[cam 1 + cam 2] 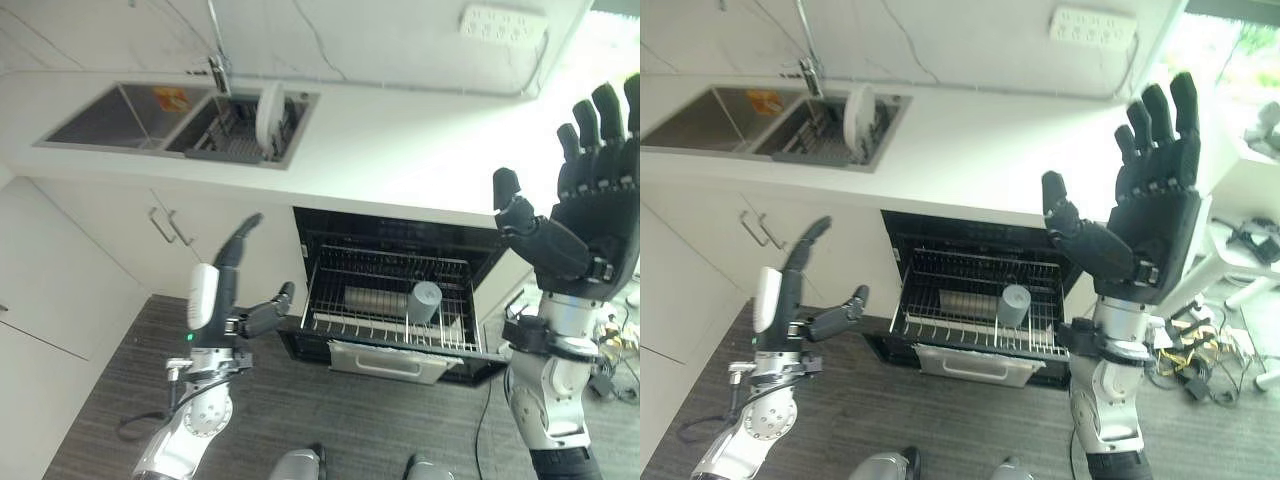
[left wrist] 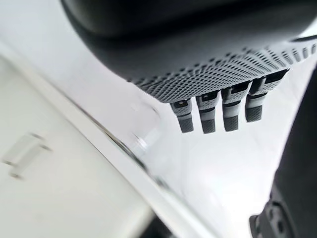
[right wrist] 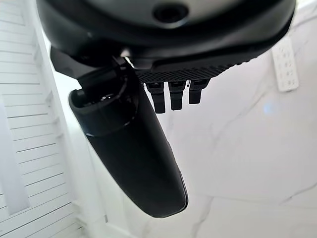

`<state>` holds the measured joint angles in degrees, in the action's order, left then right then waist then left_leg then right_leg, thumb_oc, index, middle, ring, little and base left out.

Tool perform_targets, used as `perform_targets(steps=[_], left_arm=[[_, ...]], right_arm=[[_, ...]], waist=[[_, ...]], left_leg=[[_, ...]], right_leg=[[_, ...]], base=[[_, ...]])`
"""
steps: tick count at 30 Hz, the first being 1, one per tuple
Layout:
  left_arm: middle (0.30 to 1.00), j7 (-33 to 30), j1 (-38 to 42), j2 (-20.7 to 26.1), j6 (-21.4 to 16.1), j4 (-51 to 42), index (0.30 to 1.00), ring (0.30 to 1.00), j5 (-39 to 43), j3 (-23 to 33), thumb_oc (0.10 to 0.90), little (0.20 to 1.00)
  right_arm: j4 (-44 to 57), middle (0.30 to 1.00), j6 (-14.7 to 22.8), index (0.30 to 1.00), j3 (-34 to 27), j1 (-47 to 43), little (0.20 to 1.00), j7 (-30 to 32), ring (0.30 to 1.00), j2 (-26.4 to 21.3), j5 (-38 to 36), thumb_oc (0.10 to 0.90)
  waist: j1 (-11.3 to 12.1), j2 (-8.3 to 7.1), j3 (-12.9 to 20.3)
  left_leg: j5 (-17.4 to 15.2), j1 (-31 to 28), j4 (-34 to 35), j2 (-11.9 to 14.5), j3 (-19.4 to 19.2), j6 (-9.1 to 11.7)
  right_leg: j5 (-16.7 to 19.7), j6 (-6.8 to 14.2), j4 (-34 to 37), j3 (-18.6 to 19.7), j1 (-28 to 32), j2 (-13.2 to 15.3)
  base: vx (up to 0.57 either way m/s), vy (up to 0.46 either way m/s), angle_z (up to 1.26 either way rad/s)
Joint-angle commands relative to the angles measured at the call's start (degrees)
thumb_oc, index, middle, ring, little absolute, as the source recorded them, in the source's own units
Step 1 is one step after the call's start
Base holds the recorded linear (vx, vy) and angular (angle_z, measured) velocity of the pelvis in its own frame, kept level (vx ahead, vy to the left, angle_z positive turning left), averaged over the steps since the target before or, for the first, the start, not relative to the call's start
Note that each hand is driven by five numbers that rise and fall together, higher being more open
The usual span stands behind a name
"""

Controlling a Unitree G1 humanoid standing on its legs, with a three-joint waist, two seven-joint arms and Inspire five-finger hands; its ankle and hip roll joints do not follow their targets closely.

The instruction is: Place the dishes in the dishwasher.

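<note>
Along the back wall runs a white tabletop (image 1: 400, 140) with a smooth, pale surface, under a marbled white wall that carries a white power strip (image 1: 503, 24). Toward the tabletop's left end a steel double sink (image 1: 130, 115) is sunk in, with a tap (image 1: 218, 70) behind it. Its right basin holds a dark wire rack, and a white plate (image 1: 268, 115) stands upright on edge in it. White cabinets (image 1: 160, 235) with bar handles sit below the sink, and the floor (image 1: 330, 420) is grey with a fine striped texture.

Under the tabletop's front edge, right of the cabinets, the dishwasher (image 1: 400, 290) is open, a dark cavity with its wire rack (image 1: 385, 300) pulled forward. A grey cylindrical cup (image 1: 424, 300) stands in the rack beside a flat, pale dish.

The left hand (image 1: 235, 300) hangs low in front of the cabinets, just left of the rack, fingers straight and thumb out, holding nothing. The right hand (image 1: 1155, 205) is raised high, palm toward the camera, fingers spread wide and empty; in the right eye view it covers the dishwasher's right side. A tangle of cables (image 1: 1200, 370) lies on the floor at right.
</note>
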<state>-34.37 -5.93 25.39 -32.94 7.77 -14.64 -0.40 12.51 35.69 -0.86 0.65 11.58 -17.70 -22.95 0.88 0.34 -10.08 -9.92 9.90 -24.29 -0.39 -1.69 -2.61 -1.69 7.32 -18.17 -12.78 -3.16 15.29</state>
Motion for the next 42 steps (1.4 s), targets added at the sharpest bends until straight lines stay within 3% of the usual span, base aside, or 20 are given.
perform_targets(steps=[1, 4, 6, 8, 9, 10, 11, 12, 14, 17, 18, 20, 24, 29, 30, 32, 35, 37, 40, 42], left_arm=[[0.900, -6.1, 3.0, 0.9, 1.3, -1.8, 0.900, 0.900, 12.5, 3.5, 0.800, 0.900], [0.900, -7.7, 2.0, -1.5, 6.5, 3.4, 0.900, 0.900, 18.3, 7.2, 0.800, 0.900], [0.900, -6.2, 2.6, -3.2, 9.6, 9.7, 0.900, 0.900, 21.6, 7.5, 0.800, 0.900], [0.900, -1.1, 1.3, -5.5, 13.4, 14.4, 0.900, 0.900, 27.9, 7.3, 0.800, 0.900], [0.900, 7.9, -0.3, -8.6, 15.6, 20.1, 0.900, 0.900, 32.1, 6.5, 0.800, 0.900], [0.900, 10.4, -0.9, -9.7, 16.5, 23.1, 0.900, 0.900, 31.6, 5.6, 0.800, 0.900], [0.900, 17.7, -1.6, -11.6, 19.7, 30.3, 0.900, 0.900, 33.0, 4.1, 0.800, 0.900], [0.900, 20.2, -1.6, -12.2, 19.7, 33.0, 0.900, 0.900, 33.8, 3.6, 0.800, 0.900], [0.900, 26.1, -1.6, -13.4, 24.0, 38.2, 0.900, 0.900, 35.0, 3.0, 0.800, 0.900], [0.900, 41.7, -0.2, -16.2, 34.8, 52.0, 0.900, 0.900, 39.9, 1.9, 0.800, 0.900], [0.900, 42.8, -0.2, -16.6, 34.9, 53.9, 0.900, 0.900, 39.7, 1.7, 0.800, 0.900], [0.900, 50.7, 1.6, -15.8, 38.5, 63.0, 0.900, 0.900, 35.4, -1.0, 0.800, 0.900], [0.900, 52.7, 2.9, -14.5, 39.8, 63.6, 0.900, 0.900, 33.6, -3.4, 0.800, 0.900], [0.900, 54.1, 3.7, -13.0, 44.0, 62.6, 0.900, 0.900, 33.1, -4.6, 0.800, 0.900], [0.900, 54.1, 3.7, -12.8, 44.4, 62.7, 0.900, 0.900, 32.7, -4.9, 0.800, 0.900], [0.900, 53.9, 3.5, -12.6, 46.1, 62.5, 0.900, 0.900, 33.0, -5.5, 0.800, 0.900], [0.900, 53.3, 3.7, -13.0, 48.4, 62.6, 0.900, 0.900, 34.2, -5.4, 0.800, 0.900], [0.900, 52.3, 3.2, -13.9, 48.6, 63.5, 0.900, 0.900, 32.3, -5.1, 0.800, 0.900], [0.900, 51.7, 3.2, -14.0, 47.8, 63.5, 0.900, 0.900, 30.5, -5.8, 0.800, 0.900], [0.900, 51.2, 3.4, -14.3, 45.7, 62.9, 0.900, 0.900, 31.4, -6.4, 0.800, 0.900]], right_arm=[[1.0, 0.900, 2.8, 0.900, -2.6, -3.7, 0.900, -1.3, 0.900, -3.0, 0.1, 0.800], [-1.4, 0.900, 4.1, 0.900, -4.0, -3.6, 0.900, -4.0, 0.900, -3.7, -3.5, 0.800], [-2.8, 0.900, 4.3, 0.900, -5.0, -3.3, 0.900, -6.6, 0.900, -4.6, -7.1, 0.800], [-2.9, 0.900, 4.2, 0.900, -5.2, -2.5, 0.900, -9.6, 0.900, -5.3, -10.2, 0.800], [-2.5, 0.900, 4.6, 0.900, -6.3, -1.1, 0.900, -9.8, 0.900, -6.1, -10.3, 0.800], [-2.5, 0.900, 4.3, 0.900, -6.7, -1.1, 0.900, -10.3, 0.900, -6.4, -11.2, 0.800], [-2.6, 0.900, 2.9, 0.900, -7.6, -2.0, 0.900, -12.0, 0.900, -7.3, -12.8, 0.800], [-2.5, 0.900, 2.2, 0.900, -7.8, -2.3, 0.900, -12.4, 0.900, -7.5, -12.5, 0.800], [-1.9, 0.900, 0.2, 0.900, -8.0, -3.0, 0.900, -13.2, 0.900, -8.0, -11.5, 0.800], [-0.4, 0.900, -5.1, 0.900, -6.8, -5.3, 0.900, -12.6, 0.900, -10.4, -11.4, 0.800], [-0.2, 0.900, -5.6, 0.900, -6.9, -5.5, 0.900, -12.6, 0.900, -10.6, -11.5, 0.800], [1.1, 0.900, -7.1, 0.900, -9.3, -5.1, 0.900, -10.5, 0.900, -12.5, -12.1, 0.800], [2.1, 0.900, -7.3, 0.900, -10.8, -3.4, 0.900, -9.2, 0.900, -12.1, -13.5, 0.800], [3.5, 0.900, -7.9, 0.900, -10.6, -3.4, 0.900, -8.4, 0.900, -10.7, -11.5, 0.800], [3.4, 0.900, -8.2, 0.900, -10.3, -3.7, 0.900, -9.1, 0.900, -10.5, -11.0, 0.800], [3.3, 0.900, -9.5, 0.900, -9.9, -4.6, 0.900, -9.3, 0.900, -10.9, -10.7, 0.800], [3.2, 0.900, -10.7, 0.900, -9.5, -5.0, 0.900, -9.5, 0.900, -11.4, -11.6, 0.800], [2.7, 0.900, -13.0, 0.900, -9.3, -4.5, 0.900, -11.7, 0.900, -11.8, -13.9, 0.800], [2.2, 0.900, -14.8, 0.900, -9.0, -4.0, 0.900, -12.6, 0.900, -11.7, -14.4, 0.800], [0.6, 0.900, -17.5, 0.900, -7.5, -4.1, 0.900, -13.2, 0.900, -12.3, -16.6, 0.800]], waist=[[-1.7, 1.93, 1.3], [-1.5, 0.86, 2.2], [-2.3, -0.12, 2.6], [-1.9, -1.15, 2.2], [-1.1, -3.74, 0.5], [-0.6, -4.03, -0.1], [-0.6, -3.72, -0.6], [-0.8, -3.50, -0.5], [-1.1, -2.80, -0.4], [-1.8, -0.31, -0.1], [-1.9, -0.14, 0.0], [-4.9, 0.99, 0.7], [-5.4, 1.25, 1.3], [-5.5, 2.56, 1.0], [-5.1, 2.74, 0.9], [-5.7, 2.54, 0.6], [-5.9, 1.80, 0.5], [-6.6, 0.24, 0.8], [-7.1, 0.01, 1.0], [-7.4, -1.11, 1.6]], left_leg=[[-6.8, -5.0, 7.1, -3.3, -0.3, -2.3], [-6.1, -5.0, 7.1, -4.4, -0.6, -1.2], [-5.6, -5.6, 7.1, -5.4, -0.2, -0.9], [-4.7, -7.2, 7.1, -4.8, -3.5, 0.0], [-0.3, -6.3, 4.9, -5.9, -4.9, 1.4], [0.6, -3.9, 1.2, -5.5, -4.4, 2.1], [0.9, -2.6, 1.1, -3.7, -3.8, 2.3], [1.2, -3.1, 3.2, -2.8, -4.0, 2.5], [1.5, -3.9, 7.1, -1.0, -3.7, 2.9], [2.7, 2.5, 7.1, 4.9, 1.5, 5.8], [3.1, 3.2, 7.1, 5.4, 1.9, 6.1], [2.0, 3.3, 7.1, 8.1, -2.1, 6.1], [-1.7, 0.2, 7.1, 3.3, -0.4, 3.3], [-4.3, -3.5, 7.1, 1.8, -3.3, -0.5], [-4.6, -3.9, 7.1, 1.8, -4.5, -0.6], [-5.5, -4.5, 7.1, 1.3, -6.1, -0.7], [-6.5, -4.8, 7.1, 0.5, -7.1, 0.0], [-7.3, -5.4, 7.1, -1.3, -7.5, 0.1], [-7.2, -5.8, 7.1, -1.1, -8.2, 0.3], [-6.7, -8.1, 7.1, -1.3, -10.8, 1.2]], right_leg=[[-5.6, 0.3, 1.0, 6.4, 1.7, -13.8], [-8.5, -1.4, 1.0, 5.7, 0.6, -15.8], [-9.9, -2.1, 1.0, 8.3, -0.2, -16.6], [-11.2, -3.2, 1.0, 6.1, 0.0, -14.4], [-11.0, -4.0, 1.0, 7.7, 1.3, -12.4], [-10.8, -4.4, 1.0, 7.2, 1.6, -11.9], [-10.7, -4.5, 1.0, 7.4, 1.4, -12.1], [-10.8, -4.4, 1.0, 7.5, 1.4, -12.1], [-11.1, -4.0, 1.0, 7.9, 1.5, -12.2], [-12.8, -3.4, 1.0, 9.8, 2.0, -12.8], [-13.0, -3.3, 1.0, 10.0, 2.1, -12.7], [-14.1, -2.0, 1.0, 8.7, 3.1, -10.0], [-12.7, -0.7, 1.0, 9.6, 3.7, -7.8], [-4.7, 0.7, -2.9, 3.1, 1.3, -5.4], [-3.9, 0.6, -5.2, 1.3, -0.2, -5.1], [-3.8, 1.0, -4.5, -0.7, -2.7, -9.5], [-3.8, -0.1, 1.0, -3.9, -3.5, -12.0], [-4.6, -0.5, 1.0, -2.9, -7.0, -11.2], [-6.5, -1.4, 1.0, -1.8, -6.8, -11.6], [-8.2, -2.3, 1.0, -0.7, -6.3, -10.8]], base=[[0.03, -0.029, 0.66], [0.02, -0.033, 0.70], [0.06, -0.083, 0.02], [0.07, -0.091, 0.10], [0.04, -0.060, 0.31], [0.07, 0.049, 0.41], [0.06, 0.140, 0.35], [0.13, 0.239, 0.21], [0.12, 0.245, -0.03], [0.20, 0.420, 0.07], [0.30, 0.569, -0.03], [0.37, 0.710, -0.48], [0.23, 0.384, -0.39], [0.15, 0.258, -0.39], [0.11, 0.178, -0.57], [0.13, 0.086, -0.70], [0.12, -0.051, -0.62], [0.21, -0.177, -0.46], [0.17, -0.145, -0.09], [0.33, -0.183, -0.18]])
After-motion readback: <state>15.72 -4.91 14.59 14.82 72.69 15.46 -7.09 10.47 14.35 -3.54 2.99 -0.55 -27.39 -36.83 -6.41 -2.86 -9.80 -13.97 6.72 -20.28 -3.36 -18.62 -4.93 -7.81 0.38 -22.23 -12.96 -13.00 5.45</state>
